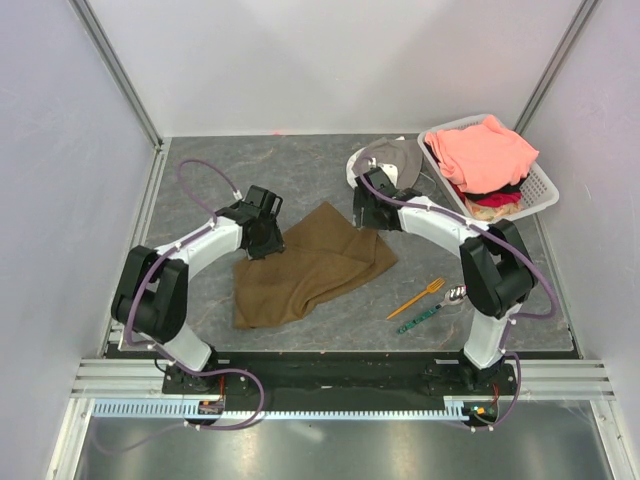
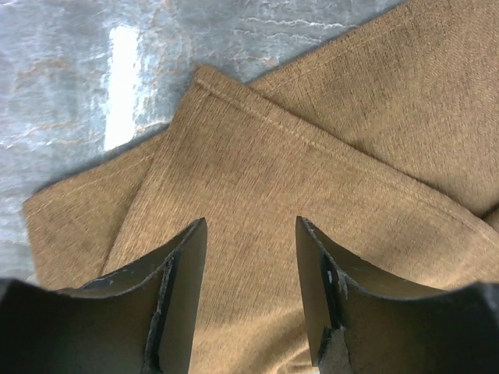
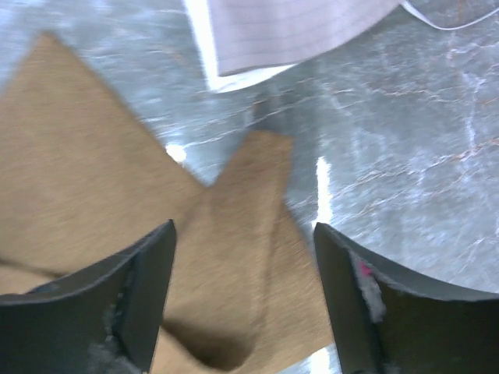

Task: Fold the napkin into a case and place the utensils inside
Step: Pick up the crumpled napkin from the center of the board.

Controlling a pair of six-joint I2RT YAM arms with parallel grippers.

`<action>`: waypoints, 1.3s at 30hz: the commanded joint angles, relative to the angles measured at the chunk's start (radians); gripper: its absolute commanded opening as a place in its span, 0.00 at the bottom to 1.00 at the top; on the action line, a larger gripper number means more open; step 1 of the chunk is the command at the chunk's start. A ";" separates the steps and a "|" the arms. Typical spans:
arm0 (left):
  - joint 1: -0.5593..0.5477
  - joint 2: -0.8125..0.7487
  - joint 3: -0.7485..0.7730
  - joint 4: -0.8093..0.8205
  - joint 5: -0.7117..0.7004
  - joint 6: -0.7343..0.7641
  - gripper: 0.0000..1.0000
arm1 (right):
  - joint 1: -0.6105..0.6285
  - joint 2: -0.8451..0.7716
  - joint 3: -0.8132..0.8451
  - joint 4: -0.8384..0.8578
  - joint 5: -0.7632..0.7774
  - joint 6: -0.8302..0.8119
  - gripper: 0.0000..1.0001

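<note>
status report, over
Both open: left gripper, right gripper, over napkin. Loosely folded, no case yet. fork and green utensil beside it, nothing blocking.

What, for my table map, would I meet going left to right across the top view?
Brown napkin → orange fork → white basket.

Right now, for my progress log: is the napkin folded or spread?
Loosely folded: the napkin lies in overlapping layers, one hemmed edge atop another in the left wrist view; wide and rumpled.
</note>
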 commanded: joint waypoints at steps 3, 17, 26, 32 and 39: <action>-0.003 0.025 0.045 0.082 0.021 0.032 0.61 | -0.073 0.057 0.044 0.037 -0.041 -0.069 0.73; -0.002 0.209 0.239 -0.007 -0.197 0.107 0.58 | -0.130 0.118 0.023 0.123 -0.167 -0.120 0.68; 0.038 0.272 0.328 -0.079 -0.125 0.245 0.45 | -0.150 0.132 -0.008 0.169 -0.211 -0.127 0.67; 0.064 0.303 0.355 -0.090 -0.096 0.276 0.46 | -0.152 0.148 -0.003 0.177 -0.237 -0.123 0.67; 0.064 0.341 0.346 -0.096 -0.084 0.262 0.46 | -0.156 0.152 -0.005 0.175 -0.237 -0.127 0.68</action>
